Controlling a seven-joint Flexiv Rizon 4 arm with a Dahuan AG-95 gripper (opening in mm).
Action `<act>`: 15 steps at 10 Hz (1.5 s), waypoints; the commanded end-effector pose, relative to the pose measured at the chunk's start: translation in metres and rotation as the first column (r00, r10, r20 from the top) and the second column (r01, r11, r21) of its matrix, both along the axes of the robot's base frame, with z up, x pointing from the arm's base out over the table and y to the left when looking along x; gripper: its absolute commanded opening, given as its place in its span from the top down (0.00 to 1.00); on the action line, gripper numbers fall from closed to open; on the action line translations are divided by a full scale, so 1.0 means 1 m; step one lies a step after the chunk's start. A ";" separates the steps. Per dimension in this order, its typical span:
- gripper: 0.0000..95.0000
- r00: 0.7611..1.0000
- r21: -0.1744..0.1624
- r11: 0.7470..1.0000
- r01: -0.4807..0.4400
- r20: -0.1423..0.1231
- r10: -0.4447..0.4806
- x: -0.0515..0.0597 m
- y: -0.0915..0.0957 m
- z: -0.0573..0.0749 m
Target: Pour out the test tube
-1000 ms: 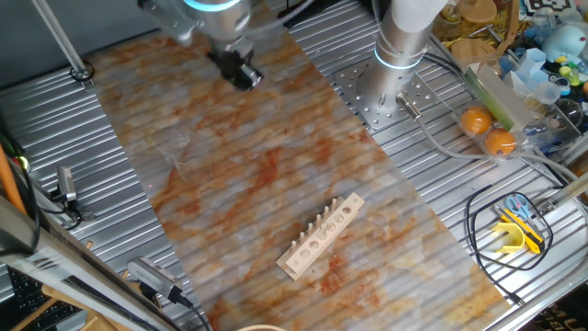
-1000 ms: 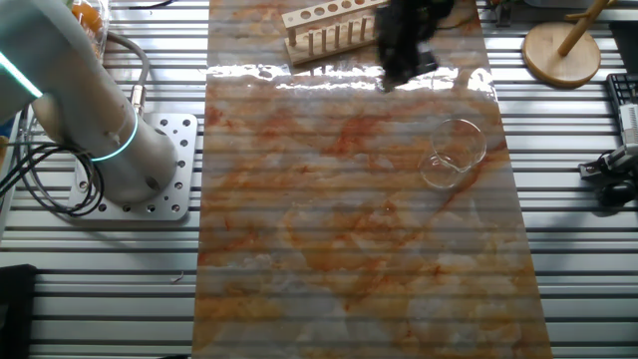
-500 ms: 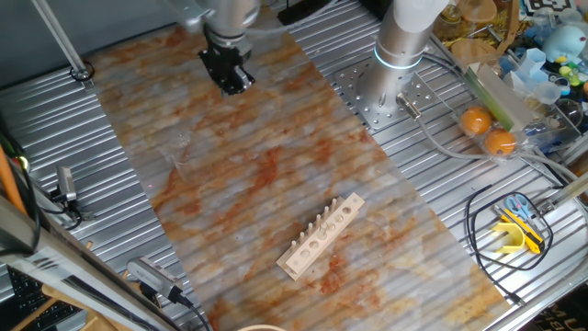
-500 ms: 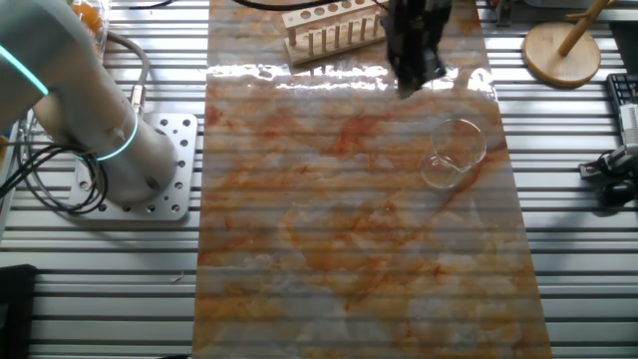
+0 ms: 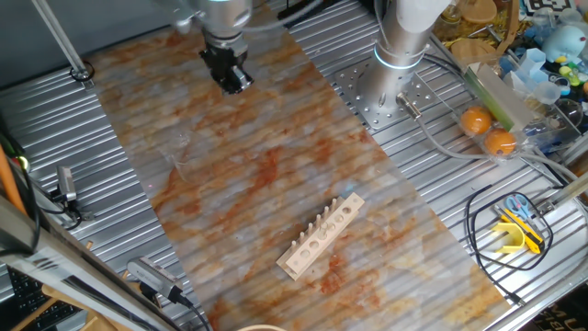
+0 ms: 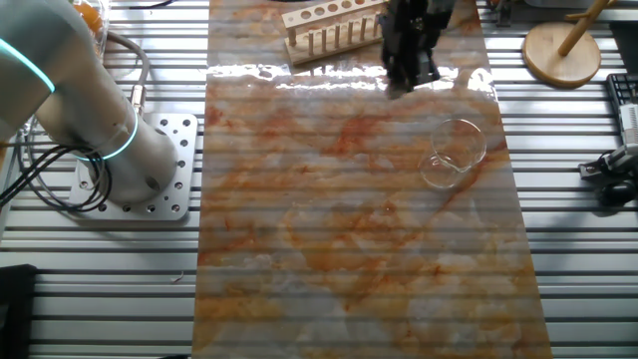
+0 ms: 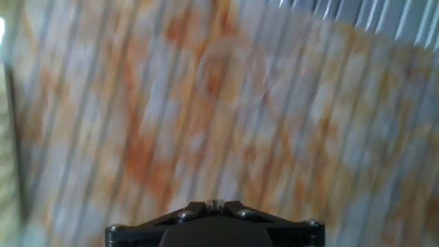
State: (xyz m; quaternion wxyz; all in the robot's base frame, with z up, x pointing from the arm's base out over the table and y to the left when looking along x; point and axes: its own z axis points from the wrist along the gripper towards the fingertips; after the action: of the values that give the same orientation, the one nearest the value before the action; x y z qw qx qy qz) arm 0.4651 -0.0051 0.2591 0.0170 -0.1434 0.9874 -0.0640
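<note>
test tube: honestly can't spot it in any view
tool (image 5: 231,80): hanging over the counter (image 5: 276,184), upper left of one fixed view; pressed together
beaker (image 6: 454,152): right of centre in the other fixed view
rack (image 5: 322,236): lower middle, well apart from the tool

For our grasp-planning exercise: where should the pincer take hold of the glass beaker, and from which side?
Likely the rim of the beaker, from above, with one finger inside and one outside. It stands upright on the mat, mouth open upward, with nothing close beside it. Its round wall may be too wide for the pincer to span.
</note>
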 end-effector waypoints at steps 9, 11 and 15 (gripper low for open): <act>1.00 0.971 0.063 0.969 0.238 -0.016 -0.238 -0.004 0.009 0.006; 1.00 0.972 0.059 0.970 0.237 -0.013 -0.236 -0.002 -0.002 0.004; 1.00 0.975 0.044 0.974 0.223 -0.014 -0.222 0.004 -0.036 0.002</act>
State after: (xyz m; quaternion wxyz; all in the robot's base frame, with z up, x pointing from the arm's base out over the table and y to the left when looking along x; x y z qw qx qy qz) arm 0.4704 -0.0468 0.2608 0.0070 -0.0316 0.9985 -0.0436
